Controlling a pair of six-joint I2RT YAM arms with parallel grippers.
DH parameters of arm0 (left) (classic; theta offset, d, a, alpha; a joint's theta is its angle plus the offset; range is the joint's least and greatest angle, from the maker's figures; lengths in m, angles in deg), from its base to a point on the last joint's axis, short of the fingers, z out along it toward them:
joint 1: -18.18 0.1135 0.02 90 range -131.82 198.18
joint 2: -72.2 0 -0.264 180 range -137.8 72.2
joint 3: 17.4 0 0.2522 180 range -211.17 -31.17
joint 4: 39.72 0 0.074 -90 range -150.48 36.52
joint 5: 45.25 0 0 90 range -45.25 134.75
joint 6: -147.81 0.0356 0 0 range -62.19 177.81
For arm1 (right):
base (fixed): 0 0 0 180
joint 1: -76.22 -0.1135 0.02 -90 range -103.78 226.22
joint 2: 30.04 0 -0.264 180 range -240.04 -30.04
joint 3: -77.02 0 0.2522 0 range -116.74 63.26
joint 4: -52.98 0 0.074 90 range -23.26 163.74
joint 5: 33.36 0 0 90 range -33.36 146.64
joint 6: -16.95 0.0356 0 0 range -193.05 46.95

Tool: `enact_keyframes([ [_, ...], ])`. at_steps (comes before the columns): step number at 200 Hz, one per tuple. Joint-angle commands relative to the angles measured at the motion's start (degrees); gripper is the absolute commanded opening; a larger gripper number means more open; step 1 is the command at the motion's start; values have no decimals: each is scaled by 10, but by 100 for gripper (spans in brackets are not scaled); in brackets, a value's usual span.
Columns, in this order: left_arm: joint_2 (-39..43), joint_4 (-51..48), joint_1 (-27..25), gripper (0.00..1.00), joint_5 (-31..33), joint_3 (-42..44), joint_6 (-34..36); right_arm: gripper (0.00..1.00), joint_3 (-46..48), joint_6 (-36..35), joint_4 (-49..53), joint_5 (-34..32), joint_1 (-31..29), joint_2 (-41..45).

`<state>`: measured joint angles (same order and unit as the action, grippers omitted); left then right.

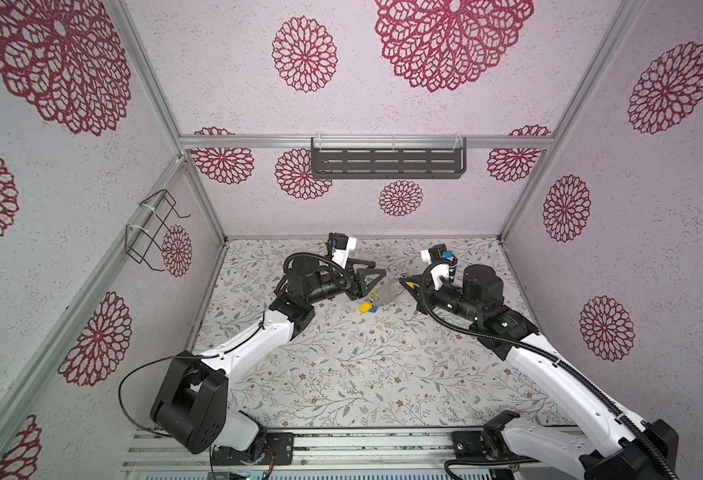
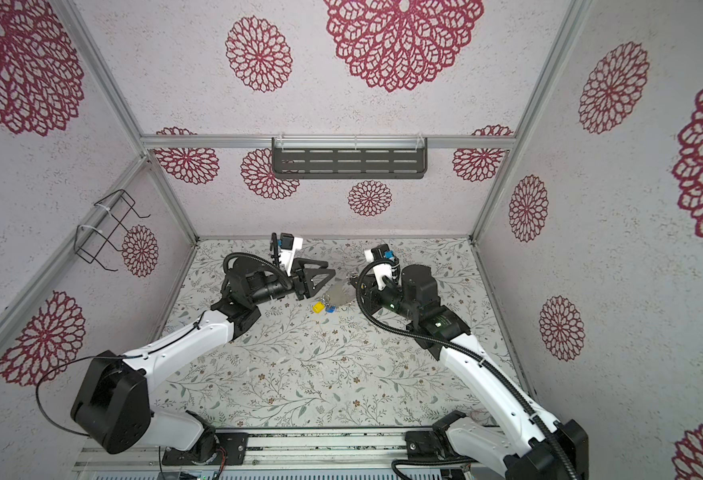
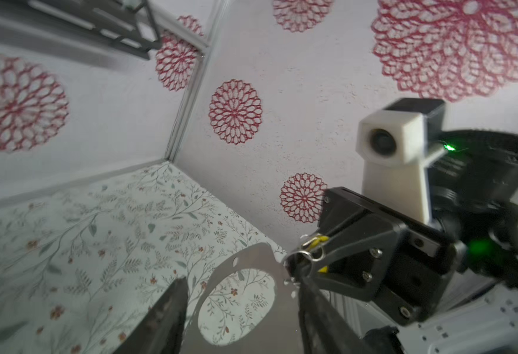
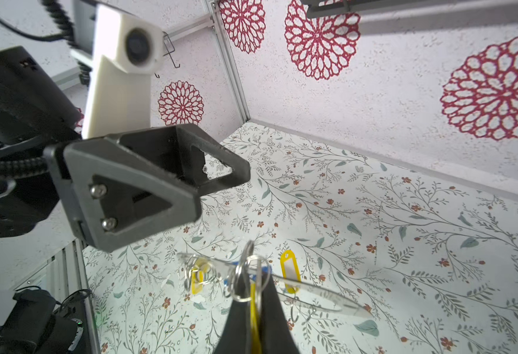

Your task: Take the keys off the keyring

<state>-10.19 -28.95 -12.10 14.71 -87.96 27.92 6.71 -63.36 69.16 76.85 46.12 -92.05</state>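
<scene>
Grey metal sits at the middle of my feeds: the keyring [image 1: 387, 291], a flat horseshoe plate, hangs tilted above the flowered table [image 1: 341, 374] between my 2 arms. Both top views show the keyring [image 2: 339, 294] there. From the right wrist camera I see the keyring [image 4: 312, 297] nearly edge-on, with clear air between it and the table.

On 1 side of the keyring, the right gripper [image 4: 251, 286] has its jaws pinched tight on a yellow key [image 4: 254, 318], and a silver split ring [image 4: 235, 279] sits at the plate's rim just above that grip. The left wrist camera agrees: the right gripper [image 3: 296, 263] shows yellow plastic and a silver ring at its closed jaws, right against the keyring [image 3: 254, 260].

On the opposite side of the keyring, the left gripper [image 1: 378, 268] has its jaws wide. Through its own camera the 2 fingers [image 3: 165, 312] stand either side of the plate, and I cannot tell whether either touches it.

More keys hang under the keyring: a yellow one [image 4: 289, 269] with a white label window, another yellow [image 4: 197, 280], and a blue one [image 4: 263, 272] partly hidden behind rings. In a top view a yellow tag [image 1: 365, 307] and a blue tag [image 1: 373, 308] dangle from the keyring's end nearest the left gripper. Whether they reach the table I cannot tell.
</scene>
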Motion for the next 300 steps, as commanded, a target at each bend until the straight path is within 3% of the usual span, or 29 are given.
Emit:
enact_keyframes([
  [1, 30, -151, 6, 89, 187, -41, 19, 0, -46, -54, 14, -20, 2, 8],
  [7, 27, -191, 15, 100, 190, -64, 22, 0, -52, -64, 17, -19, 3, 4],
  [22, 17, -231, 33, 97, 174, -91, 52, 0, -63, -83, 22, -10, 4, -4],
  [40, 8, -197, 45, 97, 174, -78, 73, 0, -74, -92, 18, 8, 4, -15],
  [68, -28, -152, 43, 100, 39, -93, 50, 0, -87, -97, 14, 25, 4, -26],
  [84, -39, -113, 21, 85, 1, -83, 30, 0, -81, -112, -4, 5, 4, -27],
  [103, -40, -88, -14, 66, 15, -66, 28, 0, -65, -129, -44, -33, 4, -25],
  [120, -42, -71, -33, 57, 22, -57, 13, 0, -57, -133, -84, -59, 4, -30],
  [158, -22, -16, -43, 55, 20, -23, -19, 0, -39, -145, -160, -76, 4, -45],
  [180, 3, -44, -31, 59, 21, -22, 5, 0, -13, -162, -210, -70, 3, -37],
  [212, 25, -55, 2, 61, -18, -22, 23, 0, -11, -184, -206, -47, 3, -35],
  [224, 26, -68, 5, 55, -36, -30, 29, 0, -12, -192, -202, -38, 3, -36],
  [255, 1, -124, 5, 28, -79, -74, 47, 0, -16, -196, -194, -15, 3, -37],
  [300, -18, -94, 5, 30, -128, -95, 21, 0, -20, -188, -181, -2, 3, -37],
])
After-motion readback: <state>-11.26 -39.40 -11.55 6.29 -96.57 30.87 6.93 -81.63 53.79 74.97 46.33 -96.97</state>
